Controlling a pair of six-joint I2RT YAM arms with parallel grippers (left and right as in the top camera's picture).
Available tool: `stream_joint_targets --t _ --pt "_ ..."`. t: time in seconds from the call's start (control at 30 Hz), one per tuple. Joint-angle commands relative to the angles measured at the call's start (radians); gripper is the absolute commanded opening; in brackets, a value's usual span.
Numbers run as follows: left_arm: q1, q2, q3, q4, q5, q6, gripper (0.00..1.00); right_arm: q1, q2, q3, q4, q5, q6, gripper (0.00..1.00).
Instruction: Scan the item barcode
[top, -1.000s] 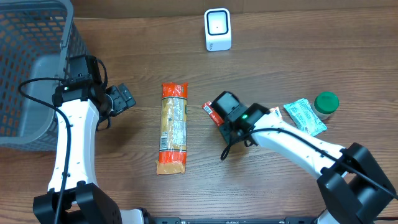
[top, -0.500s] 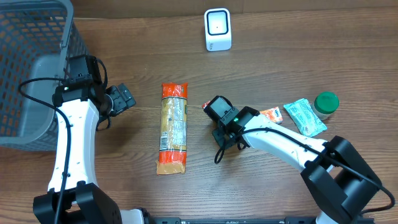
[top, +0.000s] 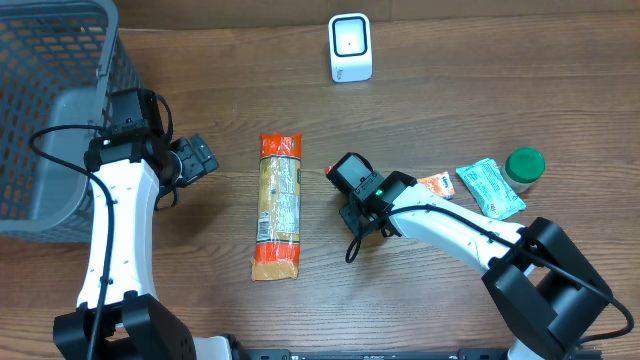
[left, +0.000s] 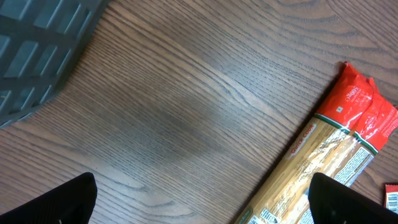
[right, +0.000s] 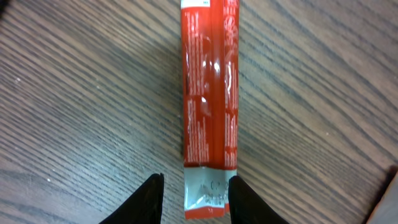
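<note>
The right gripper (right: 194, 198) hangs over the red stick sachet (right: 210, 93), jaws half spread and straddling its sealed end with one finger (right: 151, 198) just clear, so nothing is pinched yet; the line-up suits a grab across the narrow width. The sachet lies flat on the table (top: 480, 90) near the spaghetti packet (top: 279, 205), well short of the white scanner (top: 350, 47), while the left gripper (left: 205, 202) hovers spread wide over bare wood.

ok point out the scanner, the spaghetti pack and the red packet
scanner (top: 350, 42), overhead view, centre of its front face.
spaghetti pack (top: 279, 205), overhead view, middle of the clear section.
red packet (right: 210, 93), right wrist view, middle of its red printed face.
</note>
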Motion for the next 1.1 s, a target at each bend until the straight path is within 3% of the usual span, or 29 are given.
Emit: stream_joint_targets --t 0.0,0.47,0.57,0.7,0.8,1.07 --pt "0.0 -0.001 0.001 0.0 -0.006 -0.006 1.0 0.0 0.007 -0.002 0.011 0.006 -0.008 0.36" --pt "0.0 -0.001 0.001 0.0 -0.006 -0.006 1.0 -0.002 0.105 -0.004 0.035 0.037 -0.041 0.35" --pt "0.0 -0.001 0.001 0.0 -0.006 -0.007 1.0 -0.002 0.106 -0.004 0.034 0.037 -0.04 0.27" --pt "0.0 -0.001 0.001 0.0 -0.006 -0.006 1.0 -0.003 0.105 -0.004 0.029 0.037 -0.036 0.04" --pt "0.0 -0.001 0.001 0.0 -0.006 -0.006 1.0 -0.009 0.085 0.002 0.018 0.029 -0.029 0.04" --pt "0.0 -0.001 0.001 0.0 -0.006 -0.006 1.0 -0.057 -0.075 0.052 -0.02 -0.358 -0.028 0.04"
